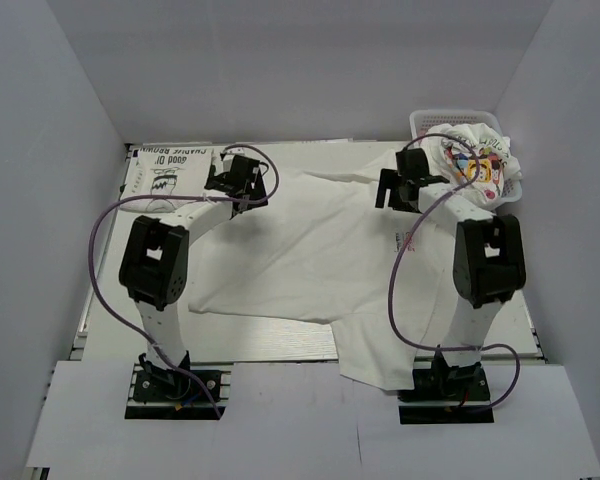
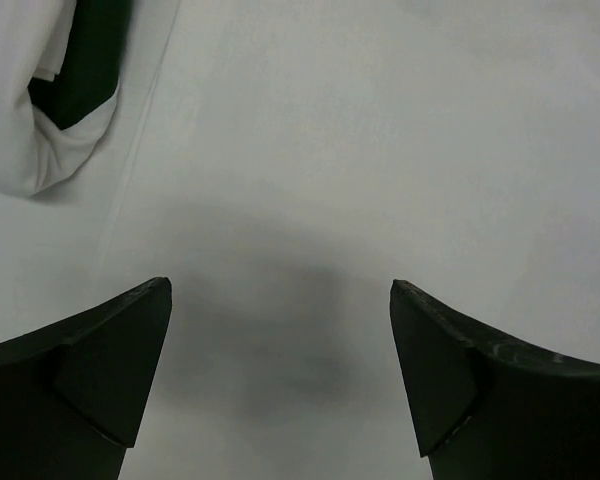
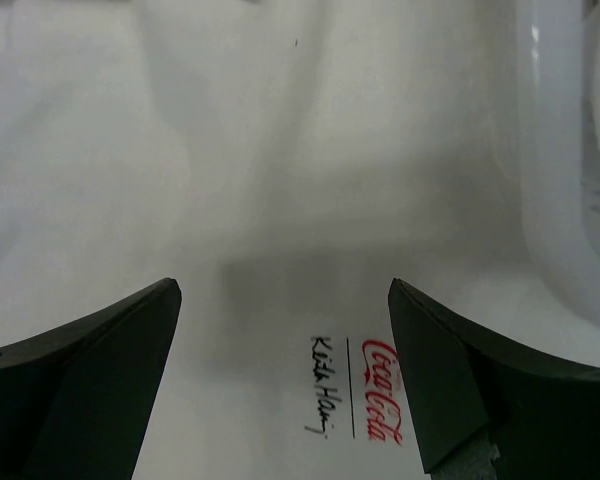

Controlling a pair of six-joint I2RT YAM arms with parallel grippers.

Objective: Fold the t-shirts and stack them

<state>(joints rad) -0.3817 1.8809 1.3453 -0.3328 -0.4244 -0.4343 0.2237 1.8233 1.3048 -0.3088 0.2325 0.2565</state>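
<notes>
A large white t-shirt [image 1: 310,250] lies spread across the table, one sleeve hanging over the near edge. Its small red logo [image 3: 380,388] shows in the right wrist view. A folded white t-shirt with green-black lettering [image 1: 170,170] lies at the far left; its edge shows in the left wrist view [image 2: 30,110]. A crumpled t-shirt with a colourful yellow print [image 1: 480,160] sits in the basket. My left gripper [image 1: 232,178] is open and empty above the spread shirt's left part [image 2: 330,200]. My right gripper [image 1: 400,190] is open and empty above the logo.
A white plastic mesh basket [image 1: 427,122] stands at the far right corner; its wall shows in the right wrist view [image 3: 570,200]. White walls enclose the table on three sides. Purple cables loop beside both arms.
</notes>
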